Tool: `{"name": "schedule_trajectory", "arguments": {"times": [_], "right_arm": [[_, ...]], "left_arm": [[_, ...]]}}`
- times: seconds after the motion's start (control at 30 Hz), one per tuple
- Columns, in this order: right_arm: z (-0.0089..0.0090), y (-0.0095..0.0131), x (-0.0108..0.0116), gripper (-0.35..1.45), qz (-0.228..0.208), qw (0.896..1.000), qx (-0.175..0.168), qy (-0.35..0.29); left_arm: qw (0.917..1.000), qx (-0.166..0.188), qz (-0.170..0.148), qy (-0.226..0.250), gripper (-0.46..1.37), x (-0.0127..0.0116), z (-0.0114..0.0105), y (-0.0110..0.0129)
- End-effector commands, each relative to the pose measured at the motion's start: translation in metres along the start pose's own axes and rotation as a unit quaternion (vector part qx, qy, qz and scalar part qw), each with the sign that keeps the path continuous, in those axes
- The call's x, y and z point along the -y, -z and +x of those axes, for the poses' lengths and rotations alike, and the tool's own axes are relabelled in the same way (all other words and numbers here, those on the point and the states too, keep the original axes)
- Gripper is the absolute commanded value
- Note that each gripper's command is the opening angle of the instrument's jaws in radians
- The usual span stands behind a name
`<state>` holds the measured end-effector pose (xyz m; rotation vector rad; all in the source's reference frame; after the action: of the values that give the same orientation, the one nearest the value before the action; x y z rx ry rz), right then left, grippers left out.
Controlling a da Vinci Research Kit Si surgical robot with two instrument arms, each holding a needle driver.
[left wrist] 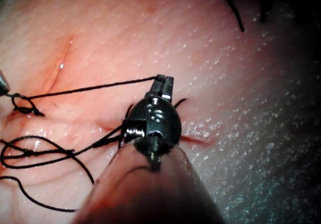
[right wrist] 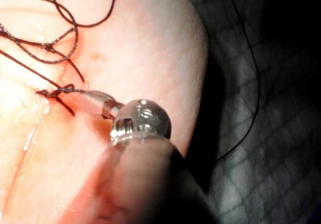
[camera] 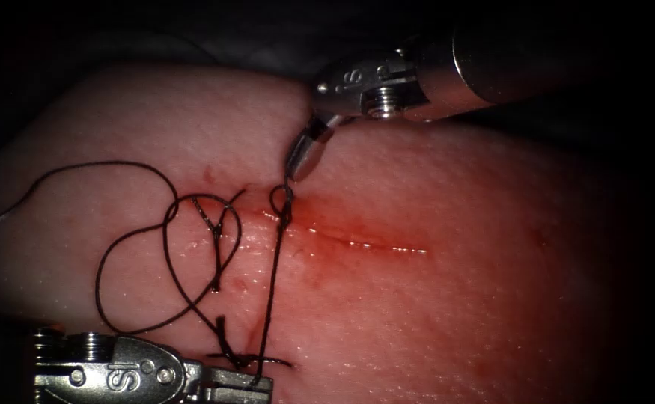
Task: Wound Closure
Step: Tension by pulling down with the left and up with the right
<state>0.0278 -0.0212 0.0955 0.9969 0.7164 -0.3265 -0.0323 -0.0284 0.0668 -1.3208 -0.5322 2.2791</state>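
Note:
The tissue point(camera: 477, 314) carries a cut point(camera: 364, 242) wet with red fluid. At the cut's left end sits a small loop of knotted thread point(camera: 278, 199). My right tool point(camera: 295, 170) reaches down from the upper right, its jaws shut on the thread just above that knot; up close the right tool point(right wrist: 83, 97) grips beside the knot point(right wrist: 54, 90). A taut strand point(camera: 270, 288) runs from the knot to my left tool point(camera: 256, 380) at the near edge, jaws shut on the thread. The left tool point(left wrist: 164, 79) holds the strand point(left wrist: 90, 88) stretched straight.
Left of the cut lies an older stitch point(camera: 215, 224) with loose thread loops point(camera: 110, 251) curling around it. Short cut ends of thread point(camera: 226, 340) lie close to the left tool. Dark gridded cloth point(right wrist: 271, 158) lies beyond the tissue's edge.

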Motion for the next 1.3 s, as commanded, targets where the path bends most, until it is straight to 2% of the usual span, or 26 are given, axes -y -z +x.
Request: {"name": "schedule_trajectory", "arguments": {"times": [0.03, 0.3, 0.5, 0.67, 0.97, 1.3], "right_arm": [[0.0, 0.0, -0.0001, -0.35, -0.005, 1.0, 0.0, 0.0], [-0.0003, -0.0004, -0.0005, -0.35, -0.045, 0.999, 0.0, -0.002], [-0.0006, -0.0002, -0.001, -0.35, -0.078, 0.997, 0.01, -0.018], [-0.0009, -0.0002, -0.0013, -0.35, -0.092, 0.996, 0.01, -0.017], [-0.002, -0.0013, -0.0025, -0.35, -0.125, 0.992, 0.03, -0.016], [-0.002, -0.0014, -0.0028, -0.35, -0.176, 0.984, 0.035, -0.013]], "left_arm": [[1.0, -0.001, -0.01, -0.002, -0.35, -0.0005, 0.0002, 0.0], [0.9993, -0.004, -0.032, -0.017, -0.35, -0.0036, 0.0011, -0.0001], [0.9982, -0.007, -0.056, -0.018, -0.35, -0.0057, 0.0006, -0.0006], [0.9964, -0.007, -0.083, -0.02, -0.35, -0.0075, -0.001, -0.0012], [0.9919, 0.032, -0.121, -0.02, -0.35, -0.0098, -0.0047, -0.0022], [0.9901, 0.036, -0.134, -0.019, -0.35, -0.0105, -0.0057, -0.0027]]}}
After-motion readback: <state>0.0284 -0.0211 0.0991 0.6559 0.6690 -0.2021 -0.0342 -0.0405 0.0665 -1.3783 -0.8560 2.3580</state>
